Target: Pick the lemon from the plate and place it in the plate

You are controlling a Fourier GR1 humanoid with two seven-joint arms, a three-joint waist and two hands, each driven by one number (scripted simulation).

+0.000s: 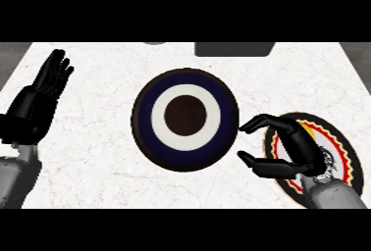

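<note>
The left hand (43,90) rests near the left edge of the white counter (94,162), fingers straight and up, holding nothing. In the middle lies a dark blue plate (145,122) with a white ring and a dark centre, bare of any fruit. Just right of it, the right hand (290,152) hangs over a second plate (346,157), one rimmed in black with yellow and red bands. Its fingers and thumb are curled, with a gap between them facing the blue plate. The lemon cannot be seen; whether the hand hides it cannot be told.
</note>
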